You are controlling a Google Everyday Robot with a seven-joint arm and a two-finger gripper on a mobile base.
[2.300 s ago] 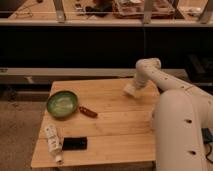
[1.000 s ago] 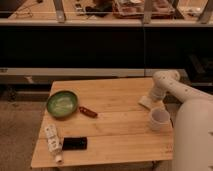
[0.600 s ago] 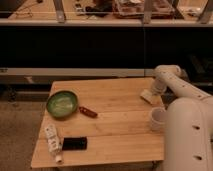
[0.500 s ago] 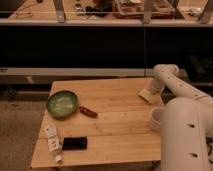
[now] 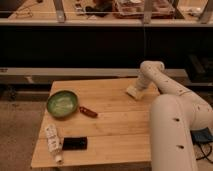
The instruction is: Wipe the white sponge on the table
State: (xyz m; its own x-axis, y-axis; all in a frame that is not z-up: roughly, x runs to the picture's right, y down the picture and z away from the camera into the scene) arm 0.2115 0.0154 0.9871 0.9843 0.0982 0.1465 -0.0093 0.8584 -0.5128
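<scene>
The white sponge [image 5: 133,92] is a small off-white block lying on the light wooden table [image 5: 112,132], in its back right part. My gripper [image 5: 136,89] comes down from the white arm's bent joint [image 5: 151,67] and sits right on the sponge, part open and not clamping it. The large white arm body [image 5: 172,130] fills the right side of the view and hides the table's right edge.
A green bowl [image 5: 62,103] sits at the table's left, with a small red-brown object [image 5: 88,112] beside it. A white tube with printed marks [image 5: 53,143] and a black flat object [image 5: 75,144] lie at the front left. Dark shelving runs behind the table.
The gripper has slid the sponge leftward and slightly toward the back across the table. The white cup seen earlier at the right is now hidden behind the arm.
</scene>
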